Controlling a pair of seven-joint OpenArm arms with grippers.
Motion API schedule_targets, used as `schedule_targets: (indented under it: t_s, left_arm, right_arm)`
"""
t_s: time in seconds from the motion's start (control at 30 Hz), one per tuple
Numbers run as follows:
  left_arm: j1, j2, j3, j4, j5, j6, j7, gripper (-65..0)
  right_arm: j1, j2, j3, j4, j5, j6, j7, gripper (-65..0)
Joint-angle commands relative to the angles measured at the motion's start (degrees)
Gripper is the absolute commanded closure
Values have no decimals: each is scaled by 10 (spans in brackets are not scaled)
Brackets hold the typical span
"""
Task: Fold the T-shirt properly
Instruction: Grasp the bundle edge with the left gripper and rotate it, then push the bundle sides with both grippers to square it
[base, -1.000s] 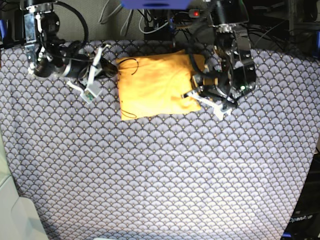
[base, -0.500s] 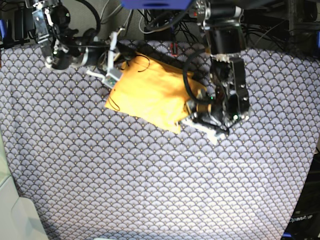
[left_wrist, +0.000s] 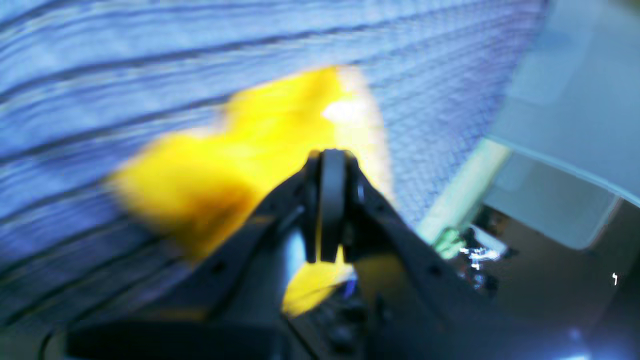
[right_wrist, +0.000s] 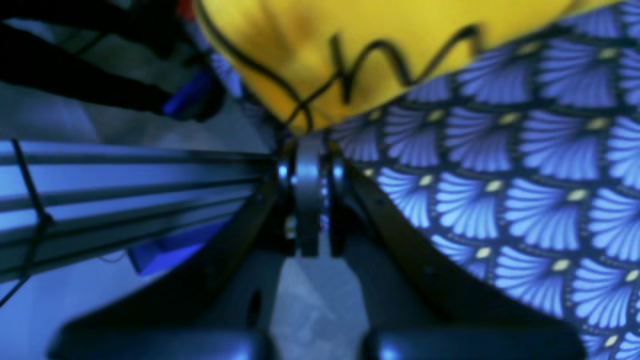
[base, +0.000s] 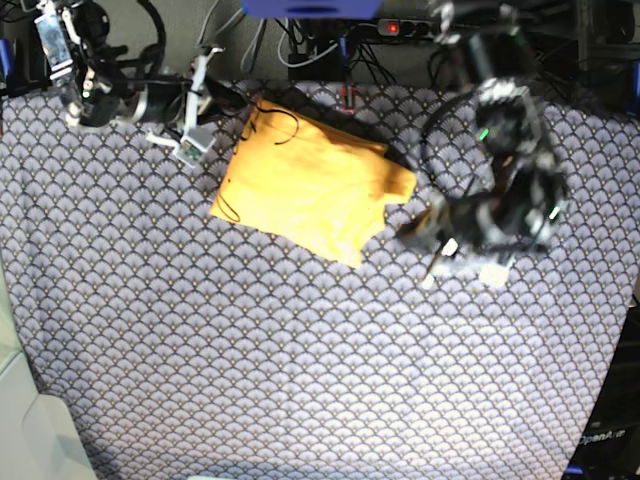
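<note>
Looking down from the base view, we are seeing the T-shirt (base: 305, 185) lying folded into a compact, tilted yellow-orange packet on the scale-patterned cloth (base: 300, 360), toward the far middle of the surface. A thin dark thread (base: 272, 122) is curling across its far corner, and another is looping at its near left edge.

We are keeping our right gripper (base: 190, 140) just beside the packet's far left corner, apart from the fabric. In the right wrist view its fingers (right_wrist: 307, 190) are pressing flat together with nothing between them, and the yellow corner (right_wrist: 350, 45) is sitting just beyond the tips.

Our left gripper (base: 460, 255) is hanging over the cloth to the other side of the shirt, near its protruding corner but not touching it; motion blur is smearing it there. In the left wrist view its fingers (left_wrist: 332, 200) are also meeting in a narrow line, gripping nothing, with the blurred T-shirt (left_wrist: 240, 165) lying beyond them.
</note>
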Motion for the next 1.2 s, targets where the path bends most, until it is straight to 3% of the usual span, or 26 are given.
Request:
schedule_targets:
  t_s: [0.0,0.17,0.27,0.37,0.57,0.8,1.1,1.17]
  left_arm:
    - [13,-7,-2,15,-30,4,5,0]
    - [95,-42,0,51,-91,7,5,0]
    - [115,-40,2,61,-94,6,5,0]
    - [117,-15,11,57,-86,7,5,0]
    - [126,21,77,57,-4,8,5,0]
    - [135,55,88,33,93,8,5,0]
    - [133,57,88,-21,113,8,5,0]
    - [122,72,88,-31,118,8,-2,0]
  right_arm:
    - [3,11,16,8,11,2,15,-15]
    - [15,22,85,8,11,2,11,-15]
    - [45,25,94,7,10,2,9,-15]
    - [73,35,93,0,10,2,8,-15]
    - [166,36,91,-101,10,2,-10,-15]
    - [236,44,82,-159,9,2,-11,-16]
    - [236,6,27,-157,9,2,-6,-15]
    - [234,-3,12,-157,9,2,-6,-15]
